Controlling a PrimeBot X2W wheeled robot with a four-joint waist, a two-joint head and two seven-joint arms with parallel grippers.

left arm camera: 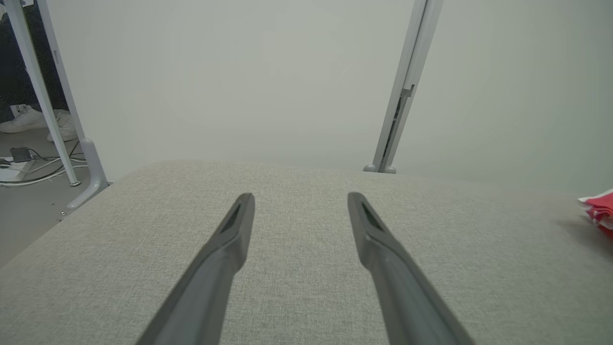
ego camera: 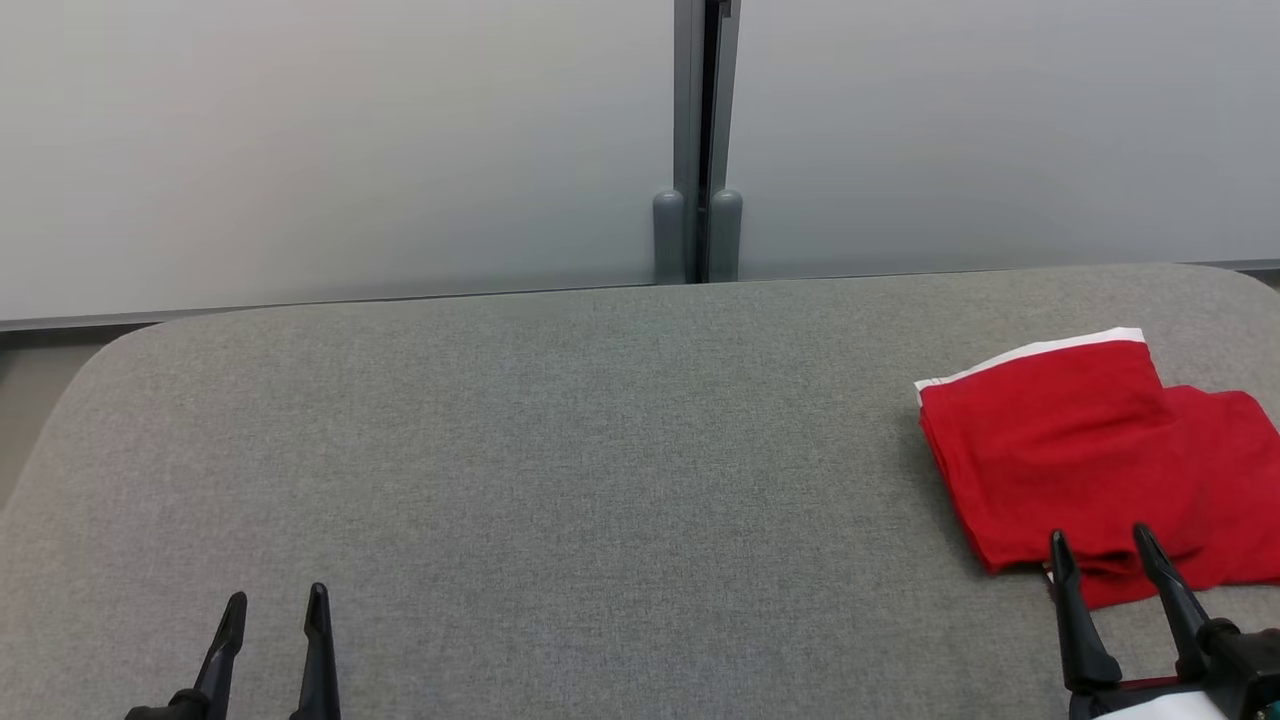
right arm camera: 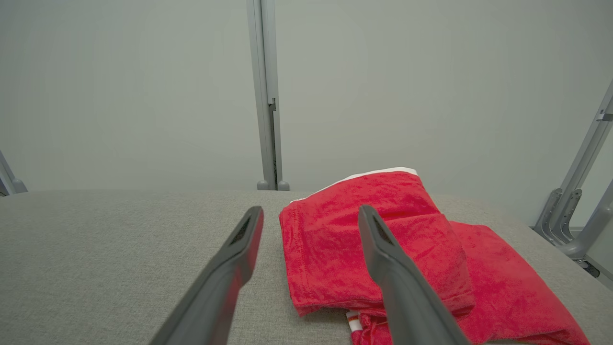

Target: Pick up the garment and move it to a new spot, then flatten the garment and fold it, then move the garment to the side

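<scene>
Folded garment [ego camera: 1060, 450] hugs the table [ego camera: 600, 450] at its right edge; left pincer [ego camera: 278, 595], right pincer [ego camera: 1100, 536] gape empty.

L gripper [ego camera: 278, 593] sits low at bottom left of my head view, both dark fingers pointing up and fwd, spread wide, not gripping anything. R gripper [ego camera: 1100, 533] is at bottom right, a bit higher in frame, fingers leaning slightly left, jaws just as wide, also holding nothing. Black wrist housing [ego camera: 1245, 665] shows behind the R fingers at the corner. In each wrist view the two fingers run out in a V, tips well apart.
</scene>
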